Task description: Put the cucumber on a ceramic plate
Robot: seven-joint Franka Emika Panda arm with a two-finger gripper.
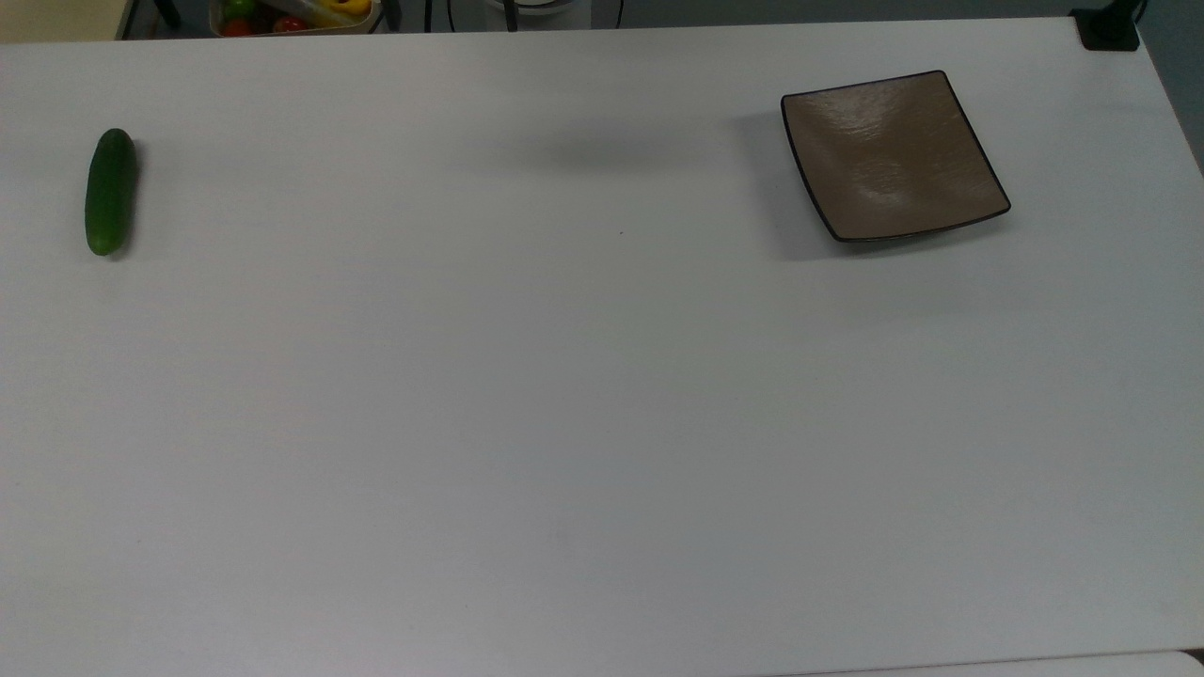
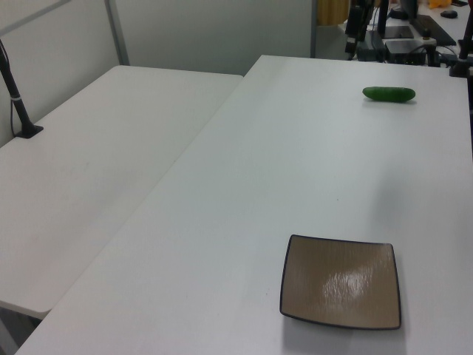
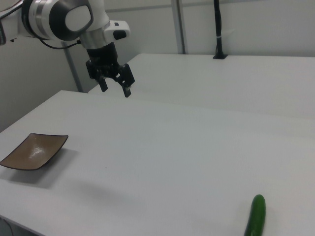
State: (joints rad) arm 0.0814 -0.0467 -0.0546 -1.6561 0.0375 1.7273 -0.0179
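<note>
The dark green cucumber (image 1: 111, 192) lies on the white table near the top view's left edge, alone; it also lies at the far right of the left view as the cucumber (image 2: 389, 94) and at the bottom of the right view as the cucumber (image 3: 255, 216). The square brown ceramic plate (image 1: 892, 156) sits bare at the top view's upper right, seen too as the plate (image 2: 341, 282) and the plate (image 3: 33, 150). My gripper (image 3: 115, 89) hangs open high above the table in the right view, nearer the plate than the cucumber, holding nothing.
A container of coloured vegetables (image 1: 293, 15) stands beyond the table's far edge in the top view. A black clamp (image 1: 1108, 30) sits at the far right corner. A second white table (image 2: 96, 163) adjoins, with a black post (image 2: 16, 96) on it.
</note>
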